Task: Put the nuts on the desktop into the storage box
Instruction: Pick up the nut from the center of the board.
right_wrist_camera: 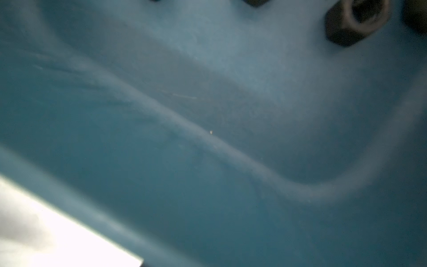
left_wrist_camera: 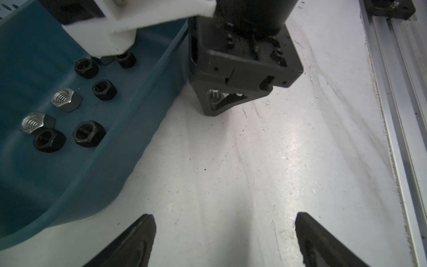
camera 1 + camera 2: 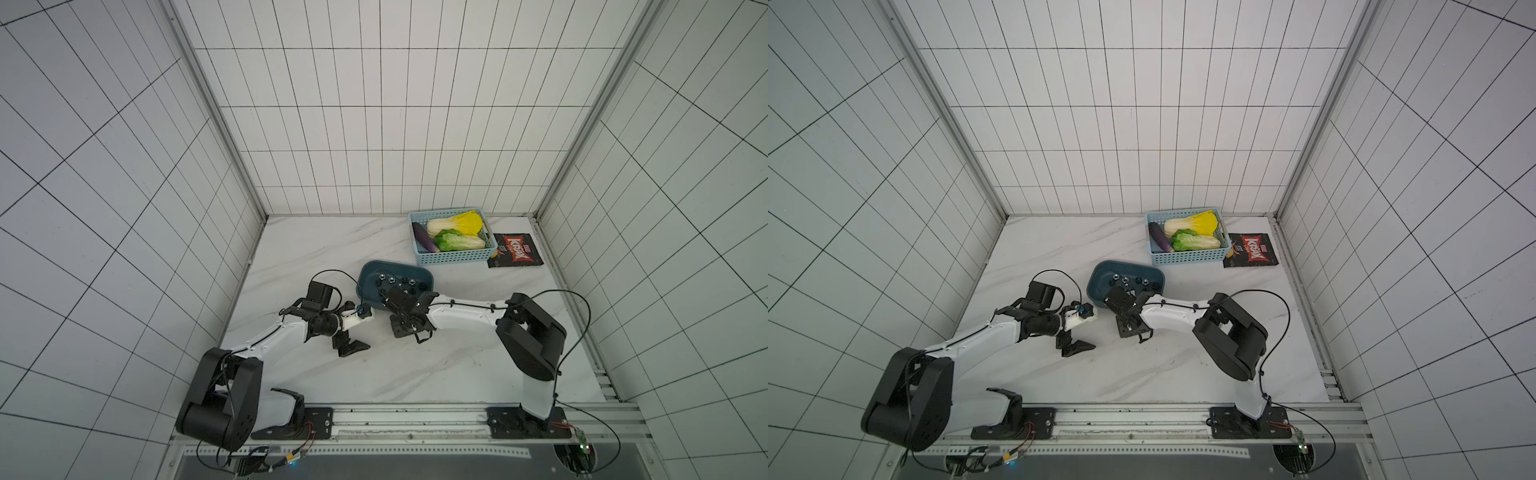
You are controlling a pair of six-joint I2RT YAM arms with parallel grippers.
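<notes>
Pickup step. My right gripper (image 2: 215,111) stands on the white marble-patterned desktop (image 2: 254,161), just beside the dark teal plastic storage box (image 2: 138,129), jaws pinched in on a shiny silver hex nut (image 2: 215,98). My left gripper (image 2: 225,218) gapes wide, empty. The black and silver nuts (image 2: 65,99) already lie in the box. Next, I judge: lift clear over the wall, then release.

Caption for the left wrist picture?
Nuts in the storage box; the right hand at a silver nut beside it.
</notes>
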